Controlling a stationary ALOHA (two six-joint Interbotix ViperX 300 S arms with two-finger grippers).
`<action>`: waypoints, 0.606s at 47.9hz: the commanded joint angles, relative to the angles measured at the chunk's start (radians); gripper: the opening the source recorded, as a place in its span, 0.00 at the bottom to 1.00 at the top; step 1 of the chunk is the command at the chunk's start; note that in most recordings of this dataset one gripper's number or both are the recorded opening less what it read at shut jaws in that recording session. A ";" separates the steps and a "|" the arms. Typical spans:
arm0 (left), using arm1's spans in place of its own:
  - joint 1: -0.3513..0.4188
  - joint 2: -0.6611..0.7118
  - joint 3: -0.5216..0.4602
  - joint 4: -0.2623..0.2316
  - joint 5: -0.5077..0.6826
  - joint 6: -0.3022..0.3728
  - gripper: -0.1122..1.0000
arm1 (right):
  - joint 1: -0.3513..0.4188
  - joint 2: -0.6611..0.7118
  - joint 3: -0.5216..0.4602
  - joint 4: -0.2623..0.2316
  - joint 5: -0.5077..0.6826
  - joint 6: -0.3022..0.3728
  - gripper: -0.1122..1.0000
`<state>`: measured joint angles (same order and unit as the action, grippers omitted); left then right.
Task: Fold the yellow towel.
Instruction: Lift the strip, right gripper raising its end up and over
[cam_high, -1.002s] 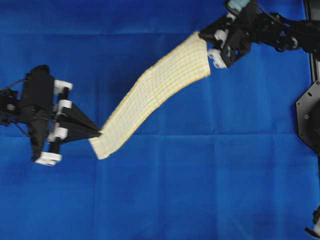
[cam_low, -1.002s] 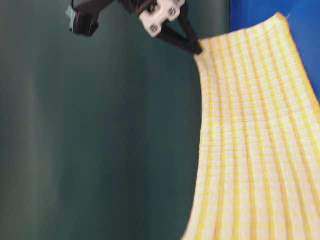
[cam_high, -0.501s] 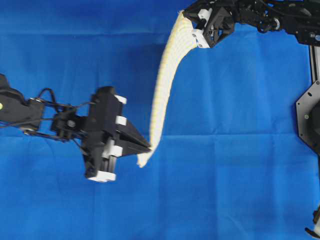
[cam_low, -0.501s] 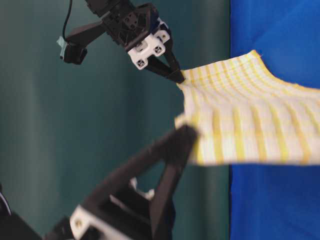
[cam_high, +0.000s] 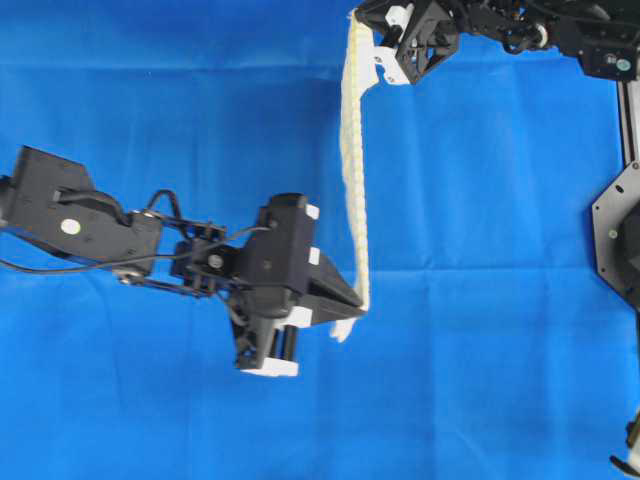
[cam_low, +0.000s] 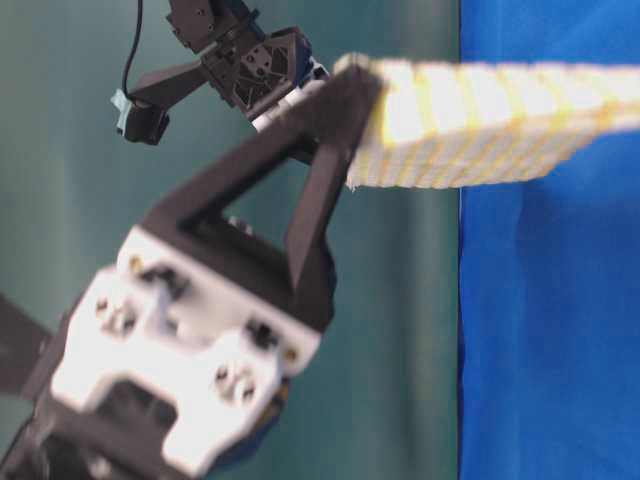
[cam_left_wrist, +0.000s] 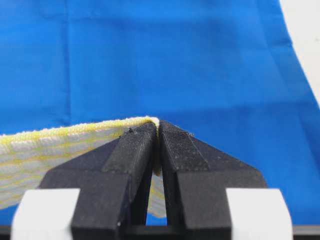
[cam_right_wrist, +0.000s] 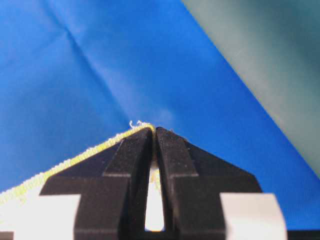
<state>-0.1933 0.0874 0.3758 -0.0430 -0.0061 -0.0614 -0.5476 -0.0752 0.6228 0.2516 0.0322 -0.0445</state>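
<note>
Yellow towel (cam_high: 352, 170), pale yellow-and-white check, yellow hems.
Stretched edge-on as a narrow band above the blue cloth (cam_high: 480, 300); left gripper (cam_high: 358, 303) and right gripper (cam_high: 358, 20) jaws each clamp an opposite corner.

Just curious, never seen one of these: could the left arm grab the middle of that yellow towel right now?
Probably not right away. The left gripper is shut on a corner of the yellow towel, and the right gripper pinches another, so it would have to let go first.
</note>
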 joint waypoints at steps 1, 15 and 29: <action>-0.012 0.002 -0.055 0.003 -0.003 0.005 0.12 | -0.017 -0.008 -0.031 -0.003 -0.006 -0.003 0.13; -0.012 0.037 -0.097 0.005 0.008 0.005 0.12 | -0.023 -0.014 -0.023 -0.003 0.005 -0.008 0.13; -0.008 0.117 -0.164 0.006 -0.018 0.005 0.12 | -0.055 -0.106 0.074 -0.014 0.026 -0.006 0.13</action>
<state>-0.1917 0.2040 0.2608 -0.0414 -0.0107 -0.0598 -0.5737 -0.1304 0.6903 0.2408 0.0644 -0.0506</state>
